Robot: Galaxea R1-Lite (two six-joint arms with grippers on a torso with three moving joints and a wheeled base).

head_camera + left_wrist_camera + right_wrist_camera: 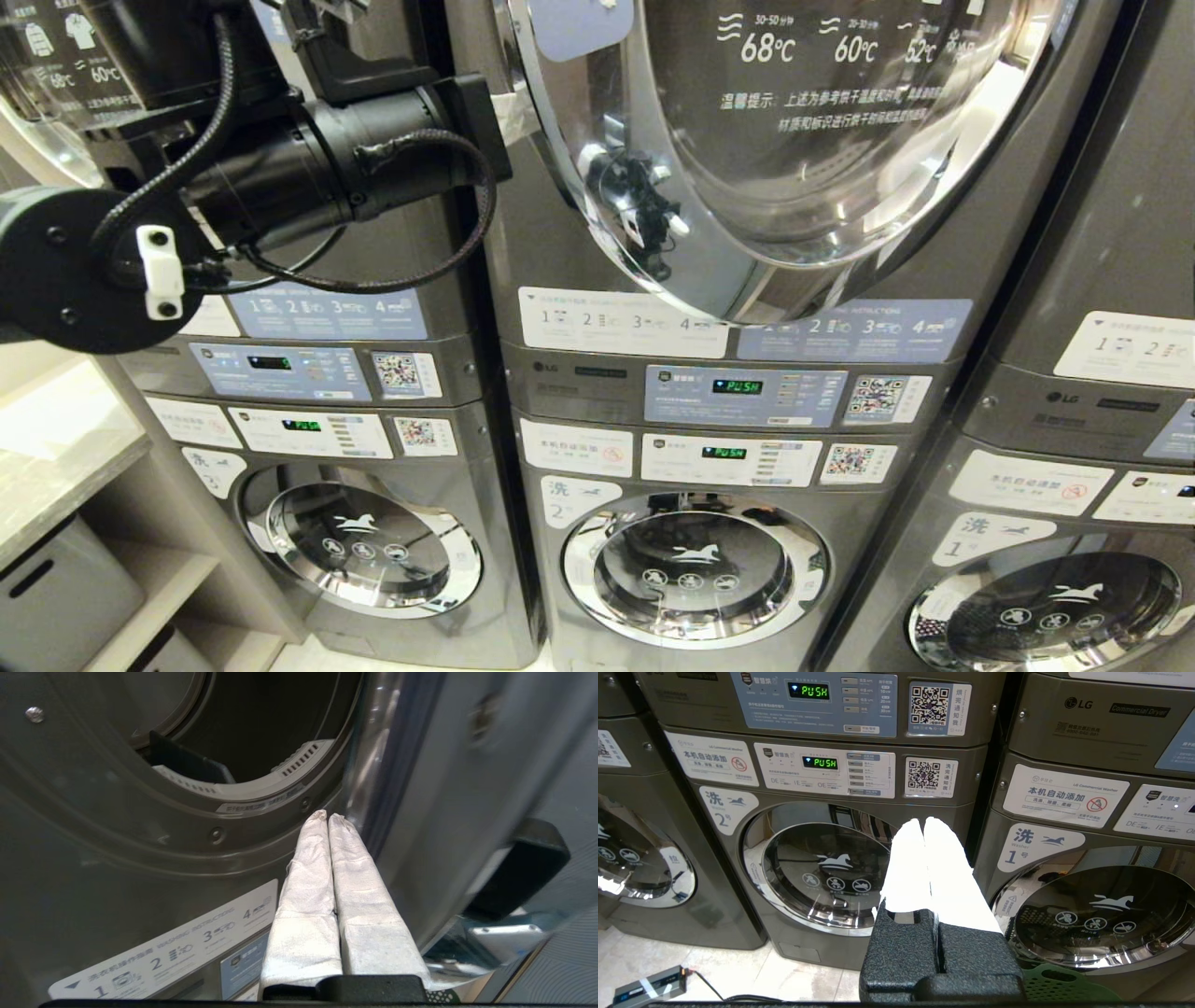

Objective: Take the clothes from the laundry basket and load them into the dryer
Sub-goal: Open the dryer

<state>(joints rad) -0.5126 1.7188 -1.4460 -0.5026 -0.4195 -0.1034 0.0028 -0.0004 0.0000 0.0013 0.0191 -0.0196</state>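
Note:
The dryer's drum opening (261,723) is dark, and no garment shows inside it. Its round glass door (794,140) stands swung out towards me. My left arm (280,168) reaches up to the door's left edge. My left gripper (328,815) is shut and empty, its white-wrapped fingertips in the gap between the door (444,812) and the machine's front ring. My right gripper (923,820) hangs low in front of the washers, shut on nothing. Only a green rim of the laundry basket (1064,984) shows below it. The clothes are out of view.
Washer 2 (822,868) and washer 1 (1101,910) sit below the dryers with their doors closed. Control panels read PUSH (738,386). A shelf unit (75,467) with grey bins stands at the left. A small black box with a cable (649,987) lies on the floor.

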